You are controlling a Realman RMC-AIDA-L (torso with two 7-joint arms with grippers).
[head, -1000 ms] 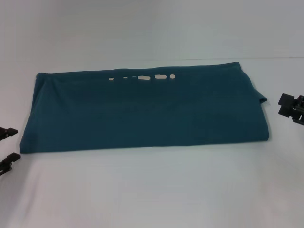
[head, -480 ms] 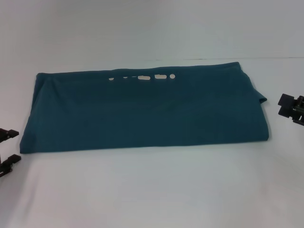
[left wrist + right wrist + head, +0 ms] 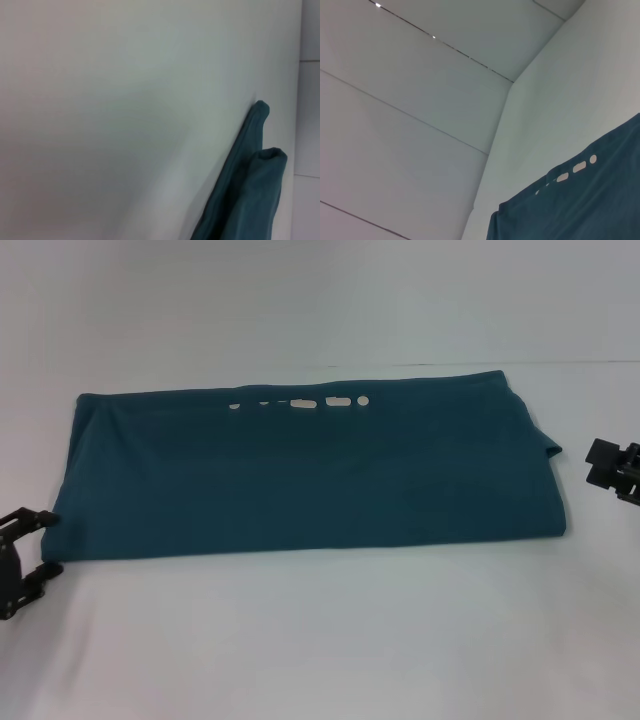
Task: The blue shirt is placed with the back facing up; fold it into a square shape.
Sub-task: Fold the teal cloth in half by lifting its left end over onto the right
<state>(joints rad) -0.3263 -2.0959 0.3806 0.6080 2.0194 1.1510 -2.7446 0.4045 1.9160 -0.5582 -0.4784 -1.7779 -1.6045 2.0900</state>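
The blue shirt [image 3: 300, 475] lies flat on the white table as a long, wide rectangle, with a row of small white spots [image 3: 305, 403] near its far edge. My left gripper [image 3: 50, 543] is open at the shirt's near left corner, one finger [image 3: 35, 517] above the other [image 3: 45, 570], and its tips reach the cloth's left edge. My right gripper [image 3: 612, 468] hangs just past the shirt's right end, apart from the cloth. The left wrist view shows a folded edge of the shirt [image 3: 245, 195]. A corner of the shirt [image 3: 580, 205] shows in the right wrist view.
The white table [image 3: 320, 640] stretches out in front of the shirt and behind it. A pale wall [image 3: 410, 110] rises beyond the table's far edge.
My left gripper has moved right, up to the shirt's near left corner, and more of it shows. The shirt and the right gripper have stayed put.
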